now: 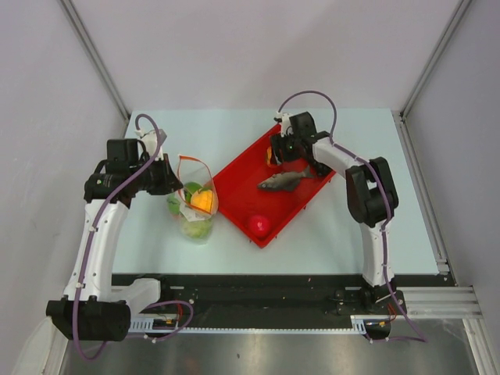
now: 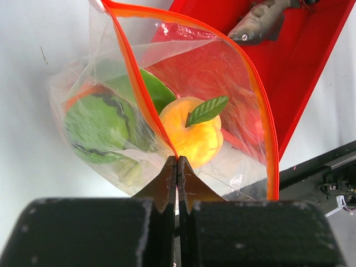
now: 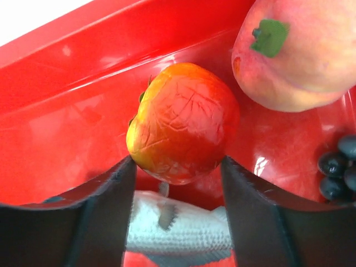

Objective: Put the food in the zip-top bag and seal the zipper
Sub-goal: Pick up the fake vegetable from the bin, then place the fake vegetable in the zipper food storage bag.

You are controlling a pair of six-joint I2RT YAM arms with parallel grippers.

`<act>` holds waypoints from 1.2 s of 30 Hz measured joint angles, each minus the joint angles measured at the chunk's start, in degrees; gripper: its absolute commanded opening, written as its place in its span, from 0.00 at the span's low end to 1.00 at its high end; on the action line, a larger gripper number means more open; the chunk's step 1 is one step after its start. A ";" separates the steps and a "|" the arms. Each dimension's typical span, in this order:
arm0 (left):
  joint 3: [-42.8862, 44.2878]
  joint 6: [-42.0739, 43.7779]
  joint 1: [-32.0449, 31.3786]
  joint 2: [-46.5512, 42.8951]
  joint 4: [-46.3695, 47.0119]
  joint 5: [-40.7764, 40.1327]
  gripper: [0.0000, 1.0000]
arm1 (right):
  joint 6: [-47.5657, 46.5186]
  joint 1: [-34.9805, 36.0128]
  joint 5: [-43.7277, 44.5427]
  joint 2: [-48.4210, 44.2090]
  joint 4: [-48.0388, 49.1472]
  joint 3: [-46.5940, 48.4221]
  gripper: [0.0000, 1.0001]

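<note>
A: Left gripper (image 2: 177, 160)?
B: Fingers pressed together, pinching the zipper (image 2: 139, 94) at the left edge of the zip-top bag (image 2: 233, 78), mouth gaping. Bag lies just left of the red tray (image 1: 234, 180); leafed orange (image 2: 194, 136) and striped melon (image 2: 97, 125) inside.
A: Right gripper (image 3: 178, 167)?
B: Far corner of tray; fingers against both sides of a red-orange fruit (image 3: 181, 122), peach (image 3: 300, 55) and grapes (image 3: 336, 167) just beside it
</note>
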 measured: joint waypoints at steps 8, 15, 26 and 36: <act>0.00 -0.02 0.00 0.00 0.02 0.02 0.00 | -0.61 -0.20 -1.62 -7.74 -0.79 -0.72 0.29; 0.00 -0.02 0.00 -0.31 0.02 0.04 0.00 | 0.70 -0.07 -6.95 -16.20 -0.83 -0.70 0.27; 0.00 -0.02 0.00 -0.55 -0.02 0.17 0.00 | 5.14 17.70 -17.73 -29.44 4.52 -0.68 0.27; 0.00 -0.04 0.00 -1.62 -0.15 1.27 0.00 | 2.19 26.43 -16.33 -24.96 4.35 -0.17 0.29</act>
